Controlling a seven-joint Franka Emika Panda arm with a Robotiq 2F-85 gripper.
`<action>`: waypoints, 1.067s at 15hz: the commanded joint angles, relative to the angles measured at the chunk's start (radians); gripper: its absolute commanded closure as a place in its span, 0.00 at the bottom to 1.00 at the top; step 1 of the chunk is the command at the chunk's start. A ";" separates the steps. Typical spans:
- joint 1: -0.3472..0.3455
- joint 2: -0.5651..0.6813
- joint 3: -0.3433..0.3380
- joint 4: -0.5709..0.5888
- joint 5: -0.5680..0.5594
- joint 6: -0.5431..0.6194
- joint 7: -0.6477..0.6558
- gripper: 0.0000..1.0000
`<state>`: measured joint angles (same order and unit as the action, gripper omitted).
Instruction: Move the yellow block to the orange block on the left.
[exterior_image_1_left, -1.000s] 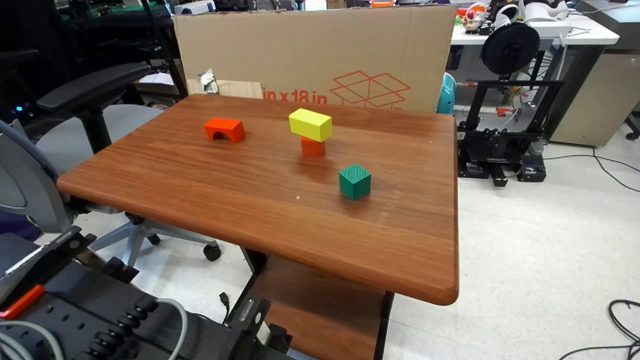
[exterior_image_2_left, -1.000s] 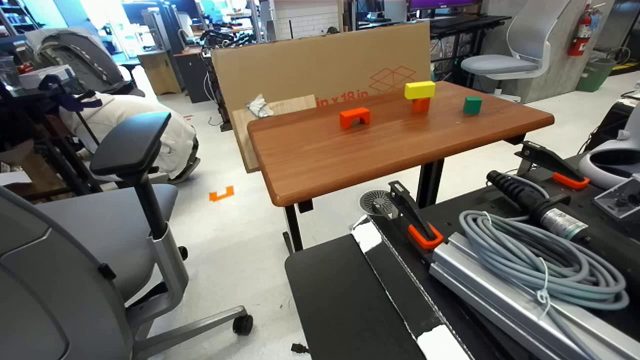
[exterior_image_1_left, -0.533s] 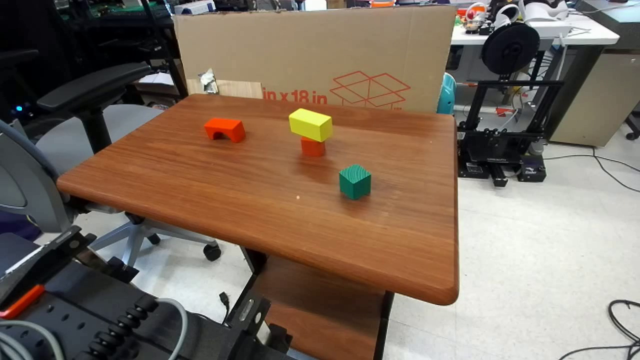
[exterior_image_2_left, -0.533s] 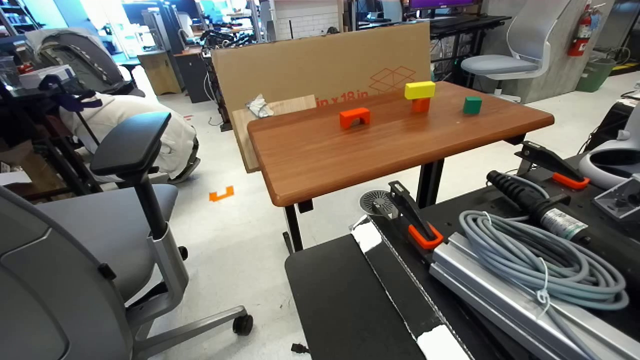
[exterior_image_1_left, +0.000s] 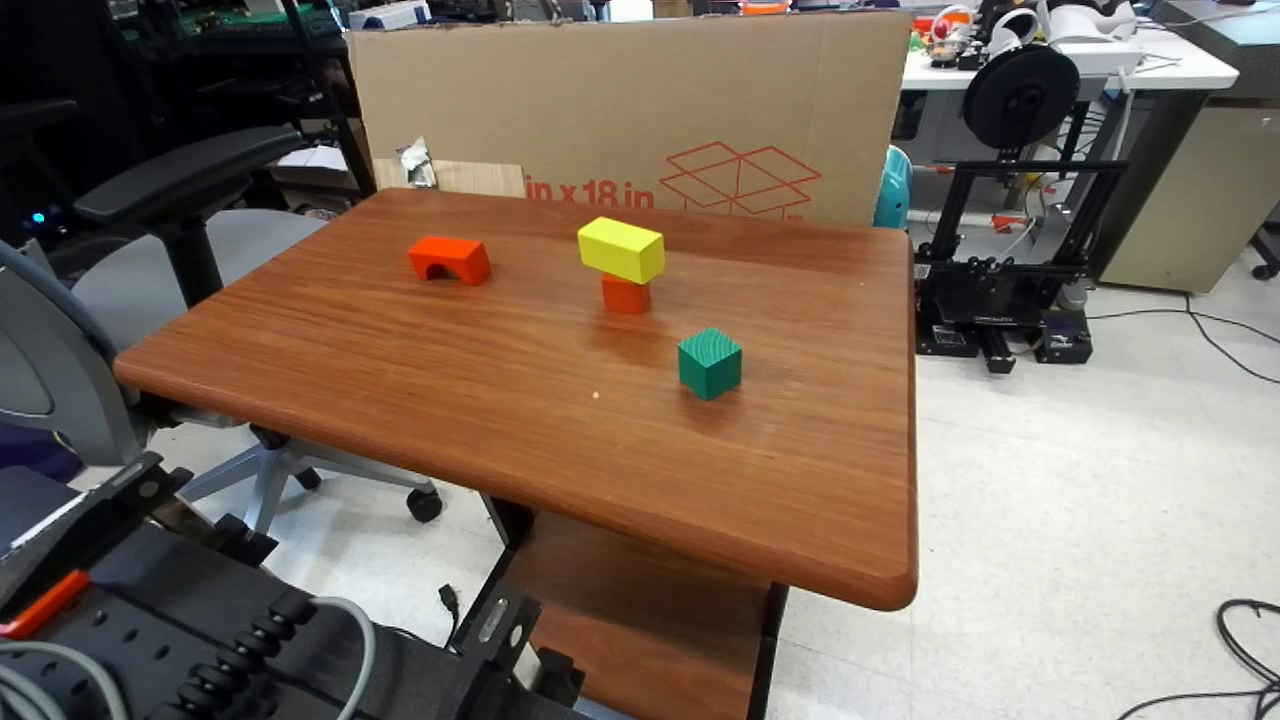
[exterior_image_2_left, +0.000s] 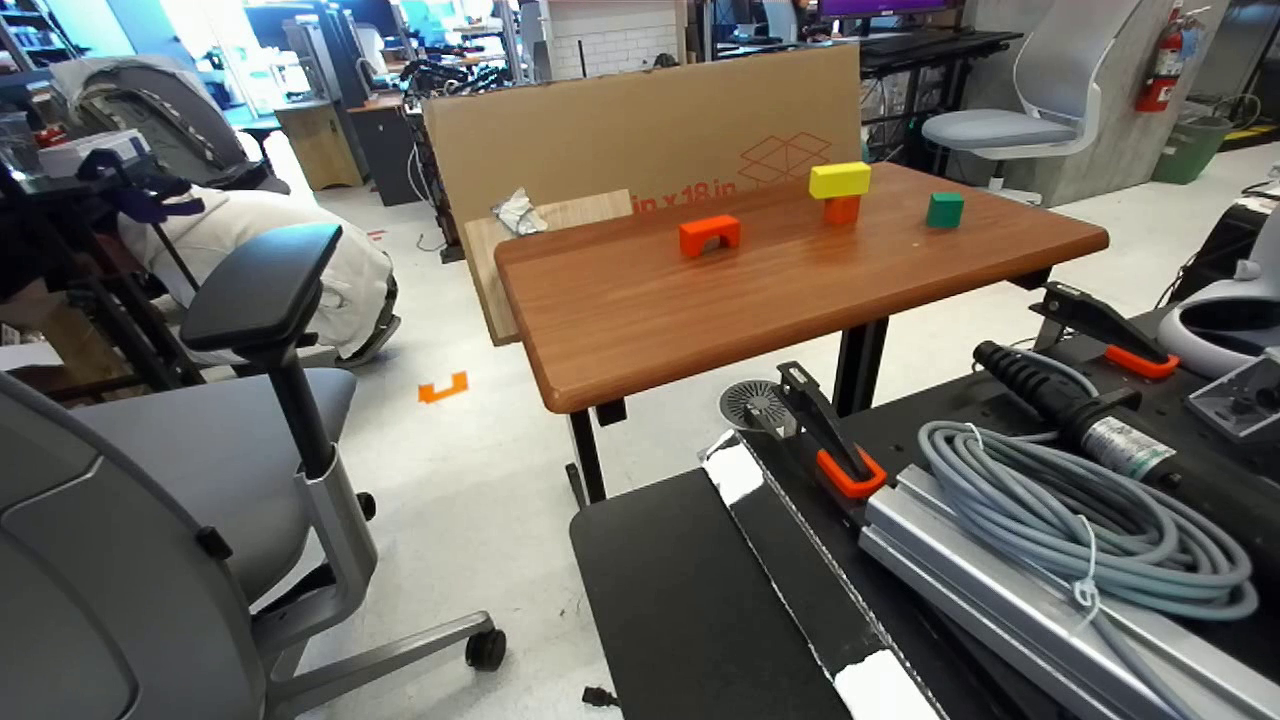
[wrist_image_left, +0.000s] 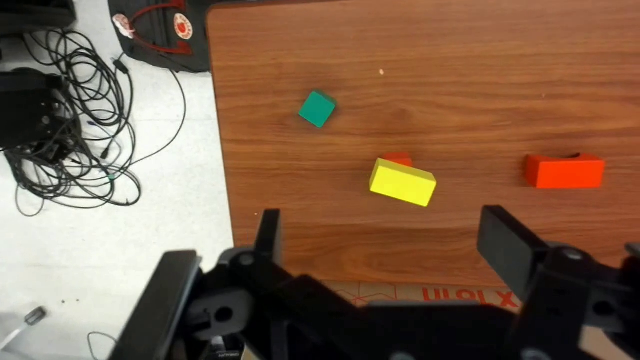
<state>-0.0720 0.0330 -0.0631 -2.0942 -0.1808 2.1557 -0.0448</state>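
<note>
The single yellow block (exterior_image_1_left: 622, 250) lies across the top of one orange cube (exterior_image_1_left: 626, 295), overhanging it, toward the back of the table (exterior_image_1_left: 450, 370), its long side askew to the table's edge. Well apart from that pair, to their left in both exterior views, stands the one orange arch (exterior_image_1_left: 449, 259), hollow side down. Off to the right sits one green cube (exterior_image_1_left: 710, 365), which makes four blocks by my count: one yellow, two orange, one green. The one gripper (wrist_image_left: 381, 215) shows in the wrist view, its two jaws released and spread wide, the yellow block past the tips and apart from them. Behind the table stands one big sheet of cardboard (exterior_image_1_left: 620, 90) with red print on it. To the right of the table, in an exterior view, one black printer (exterior_image_1_left: 990, 295) stands on the floor. In an exterior view I also count two clamps (exterior_image_2_left: 825, 425) with orange grips on a black bench (exterior_image_2_left: 895, 435), one coil of grey cable (exterior_image_2_left: 985, 500), and one red extinguisher (exterior_image_2_left: 1160, 80) by a concrete pillar.
</note>
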 joint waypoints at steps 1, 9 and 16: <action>0.015 0.184 0.012 0.133 0.050 -0.002 0.028 0.00; 0.044 0.394 0.011 0.228 0.047 0.057 0.154 0.00; 0.030 0.501 0.015 0.264 0.082 0.078 0.167 0.00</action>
<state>-0.0376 0.4826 -0.0486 -1.8706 -0.1472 2.2242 0.1313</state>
